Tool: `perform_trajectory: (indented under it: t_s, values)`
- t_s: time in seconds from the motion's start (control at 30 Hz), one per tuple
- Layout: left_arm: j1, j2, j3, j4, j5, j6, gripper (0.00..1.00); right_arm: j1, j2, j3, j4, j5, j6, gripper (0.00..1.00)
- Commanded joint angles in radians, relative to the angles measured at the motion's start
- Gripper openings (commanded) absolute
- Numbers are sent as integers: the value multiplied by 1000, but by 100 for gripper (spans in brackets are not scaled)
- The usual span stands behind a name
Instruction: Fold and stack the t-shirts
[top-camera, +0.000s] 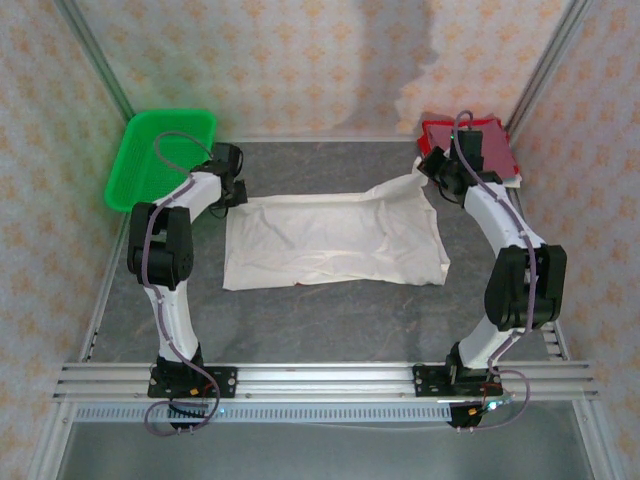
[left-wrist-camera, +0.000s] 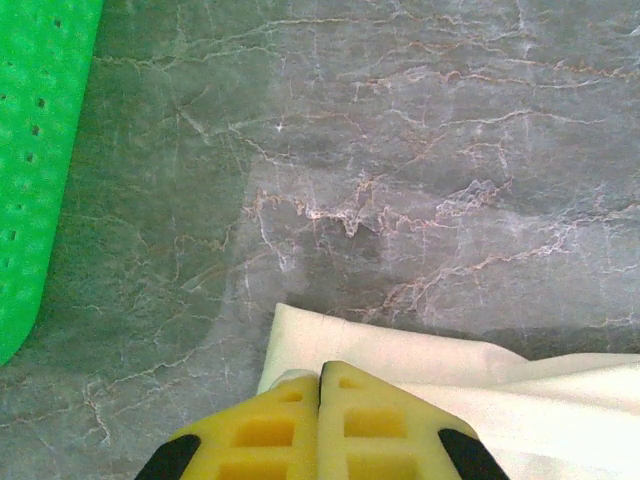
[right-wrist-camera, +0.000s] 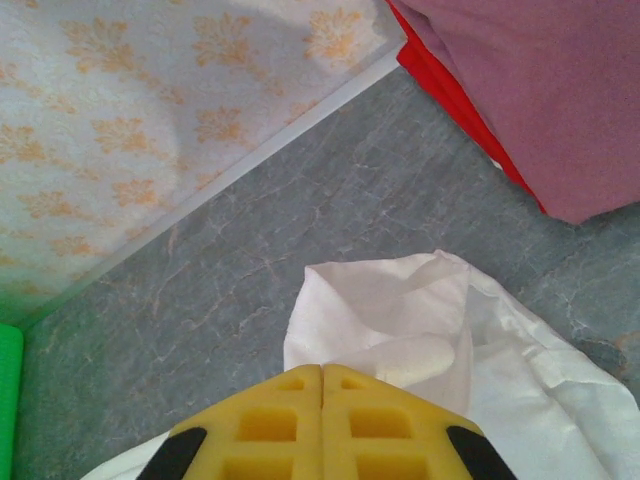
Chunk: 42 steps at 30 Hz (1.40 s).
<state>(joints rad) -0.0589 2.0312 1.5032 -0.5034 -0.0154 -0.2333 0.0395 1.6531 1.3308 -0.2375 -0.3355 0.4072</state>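
1. The white t-shirt is spread on the middle of the table, between the two arms. It is a rough rectangle of thin, soft cloth with shallow wrinkles.
2. Its far right corner is drawn up into a loose, crumpled bunch, which is seen close in the right wrist view. Its far left corner is lightly folded, with a wavy edge.
3. The dark red t-shirt is folded square, with straight edges, in the far right corner of the table, just beside the bunched corner. In the right wrist view its surface looks matt and smooth, and a brighter red edge is seen under it.
4. The right gripper is closed: its two yellow, blocky fingers are pressed together with no gap, and the white bunch rises directly from their tips, so the cloth is held there.
5. The left gripper is closed in the same way, and it is placed over the far left corner of the white shirt. Whether cloth is pinched between these fingers cannot be told.
6. The table is grey and smooth, with pale veins like marble.
7. A green basket of plastic with small holes is standing in the far left corner, near the left gripper and apart from the white cloth.
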Motion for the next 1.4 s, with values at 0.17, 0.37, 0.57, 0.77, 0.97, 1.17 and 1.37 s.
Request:
perform_trajectory:
  t_s: [0.17,0.37,0.57,0.77,0.97,1.17,1.37]
  values:
    - [-16,-67,-30,-24,-46,10,0,8,-48,-36,21,45,12,0]
    - [-20,-86,-37,-46,-61,8,0,9,-65,-42,16,50,9,0]
    - [-28,-115,-97,-31,-66,4,0,10,-87,-76,14,46,8,0]
    - [-42,-150,-152,-32,-69,-7,0,10,-129,-149,9,39,11,0]
    - [-67,-221,-276,-14,-103,-46,19,12,-230,-306,6,9,28,0]
    - [-84,-340,-427,9,-124,-83,38,13,-362,-448,-78,61,9,23]
    - [-84,-349,-415,-25,-124,-72,39,20,-386,-401,-107,57,-7,24]
